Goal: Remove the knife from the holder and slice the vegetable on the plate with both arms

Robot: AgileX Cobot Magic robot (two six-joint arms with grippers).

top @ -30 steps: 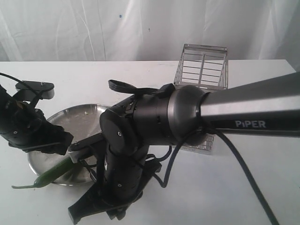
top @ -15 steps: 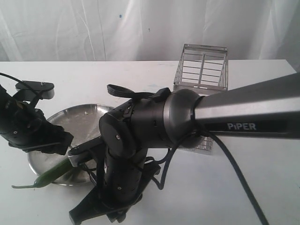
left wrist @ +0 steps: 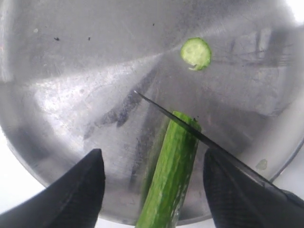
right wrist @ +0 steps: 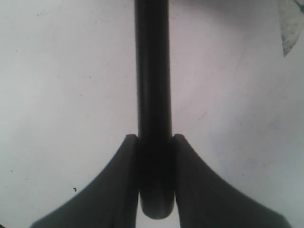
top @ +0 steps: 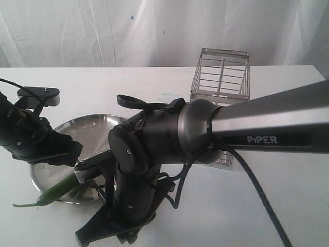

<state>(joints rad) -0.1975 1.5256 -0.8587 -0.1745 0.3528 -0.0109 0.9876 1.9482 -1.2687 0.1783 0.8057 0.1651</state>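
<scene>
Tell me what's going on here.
The right gripper is shut on the knife, whose blade lies across the cut end of the green vegetable on the steel plate. One round slice already lies there. The left gripper is open, straddling the vegetable without gripping it.

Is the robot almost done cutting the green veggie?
Not nearly. Done: the knife is out of the holder, and one round slice lies on the plate. In hand: the right tool is shut on the knife's handle, its blade crossing the vegetable at the cut end; the open left tool straddles it without gripping. Left: most of the vegetable is uncut.
</scene>
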